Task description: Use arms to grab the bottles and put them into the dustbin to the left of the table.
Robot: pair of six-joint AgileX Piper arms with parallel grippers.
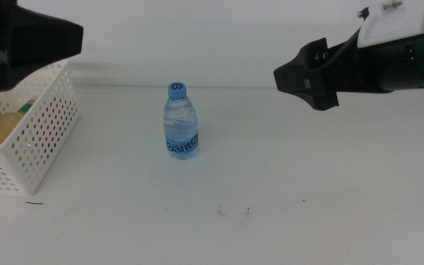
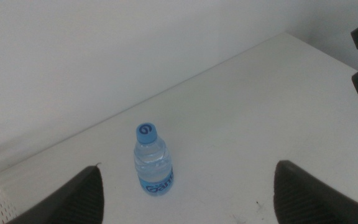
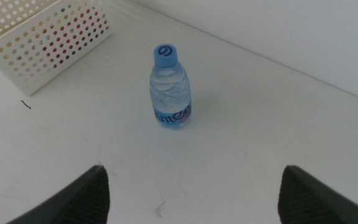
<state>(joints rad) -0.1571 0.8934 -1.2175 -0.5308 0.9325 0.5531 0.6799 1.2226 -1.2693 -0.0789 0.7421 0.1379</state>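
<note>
Water bottle stood upright mid-table, blue cap on, untouched. Left gripper hung above dustbin at far left, fingers spread wide, empty. Right gripper hovered high at right, well apart from bottle, fingers spread wide, empty. Yellowish item lay inside dustbin.

One water bottle stands on the counter, beside one white basket; two grippers, left and right, hover.
</note>
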